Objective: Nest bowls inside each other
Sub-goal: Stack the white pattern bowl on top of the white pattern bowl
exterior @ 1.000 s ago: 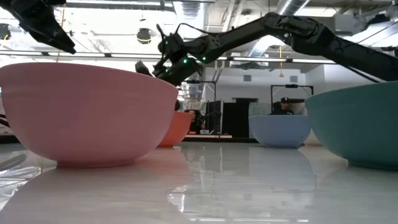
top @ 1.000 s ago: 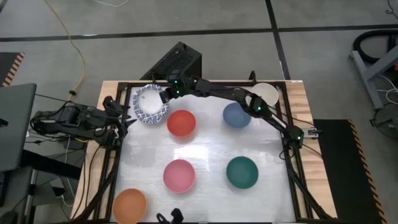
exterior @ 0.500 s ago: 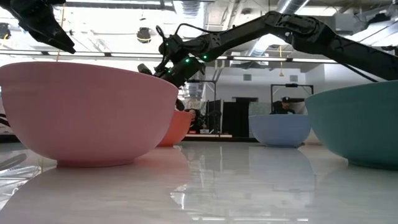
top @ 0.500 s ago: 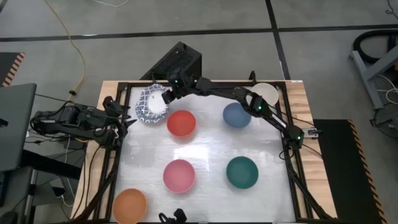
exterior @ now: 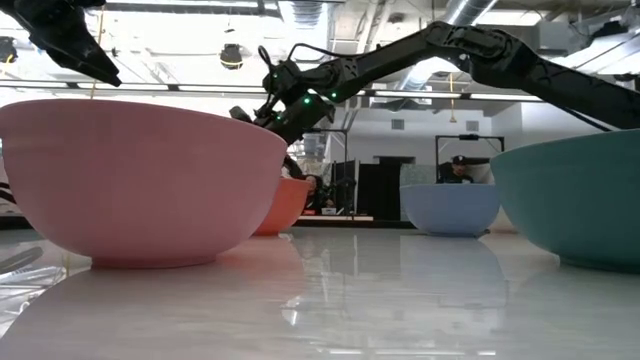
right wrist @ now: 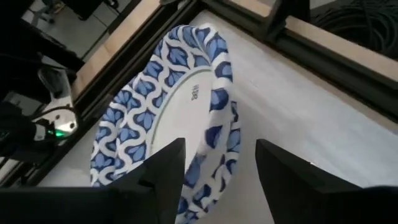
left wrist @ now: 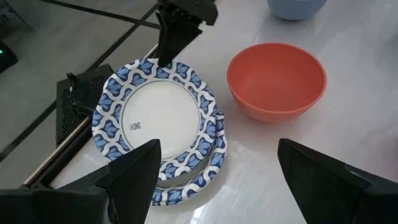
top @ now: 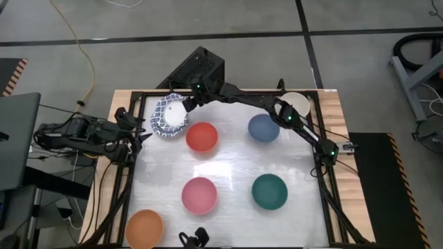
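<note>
At the table's far left, a white bowl with a blue patterned rim (left wrist: 155, 115) lies tilted inside another patterned bowl (left wrist: 208, 165). My right gripper (right wrist: 214, 171) reaches in from the right. It is open, with its fingers on either side of the upper bowl's right rim (top: 181, 105). My left gripper (left wrist: 217, 186) waits open at the table's left edge (top: 137, 131), short of the stack. The red bowl (top: 202, 137), blue bowl (top: 263, 127), cream bowl (top: 297, 104), pink bowl (top: 199, 194), green bowl (top: 269, 191) and orange bowl (top: 144, 228) each stand alone on the table. My right gripper's open fingers (left wrist: 166, 57) come slanting down from the right at the upper patterned bowl's right rim (right wrist: 219, 99). I cannot tell whether a finger touches the rim. The bowl rests on the bowl below it.
A black metal frame (top: 228, 90) runs round the white tabletop, and a black box (top: 197, 68) stands behind its far edge. Open tabletop lies between the red, pink, green and blue bowls. In the low view the pink bowl (exterior: 140, 180) hides the stack.
My right gripper has opened and let go of the upper patterned bowl, then drawn back a little to the right. The bowl still lies tilted in the patterned bowl under it. My left arm has kept still.
</note>
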`<state>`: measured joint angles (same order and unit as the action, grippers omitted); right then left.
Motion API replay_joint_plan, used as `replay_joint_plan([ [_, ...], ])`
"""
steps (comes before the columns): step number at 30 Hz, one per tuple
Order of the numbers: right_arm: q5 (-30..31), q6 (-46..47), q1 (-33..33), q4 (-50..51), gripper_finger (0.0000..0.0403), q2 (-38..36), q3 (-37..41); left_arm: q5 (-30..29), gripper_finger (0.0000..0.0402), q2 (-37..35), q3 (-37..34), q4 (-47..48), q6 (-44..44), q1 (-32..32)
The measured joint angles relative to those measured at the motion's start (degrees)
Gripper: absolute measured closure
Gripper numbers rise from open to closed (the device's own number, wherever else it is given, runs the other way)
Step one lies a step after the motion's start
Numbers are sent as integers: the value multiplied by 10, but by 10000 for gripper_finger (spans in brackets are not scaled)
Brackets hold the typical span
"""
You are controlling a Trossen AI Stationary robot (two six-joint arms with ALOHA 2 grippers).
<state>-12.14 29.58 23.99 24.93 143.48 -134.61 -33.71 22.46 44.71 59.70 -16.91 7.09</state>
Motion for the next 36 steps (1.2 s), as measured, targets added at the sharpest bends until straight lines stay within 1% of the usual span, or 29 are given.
replay_joint_plan([
  [2, 2, -1, 2, 6, 188, -4, 0, 0, 88, 0, 0, 0, 1, 0],
  [4, 31, -2, 2, 11, 198, -7, 0, 0, 88, 0, 0, 0, 4, 0],
  [6, 67, -14, 1, 15, 217, -8, 0, 0, 88, 0, 0, 0, 6, 0],
  [9, 95, -37, 2, 9, 255, -8, 0, 0, 88, 0, 0, 0, 6, 0],
  [14, 105, -48, -4, -2, 321, -10, 0, -1, 88, 0, 0, 0, 6, 0],
  [18, 106, -62, -11, 2, 355, -10, 0, -2, 88, 0, 0, 0, 1, 0],
  [27, 107, -75, -18, 1, 384, -8, 0, -4, 88, 0, 0, 0, -9, 0],
  [33, 106, -79, -28, 7, 386, -7, 0, -4, 88, 0, 0, -1, -14, 0],
  [36, 89, -89, -34, 8, 386, -7, 0, -4, 88, 0, 0, -1, -14, 0],
])
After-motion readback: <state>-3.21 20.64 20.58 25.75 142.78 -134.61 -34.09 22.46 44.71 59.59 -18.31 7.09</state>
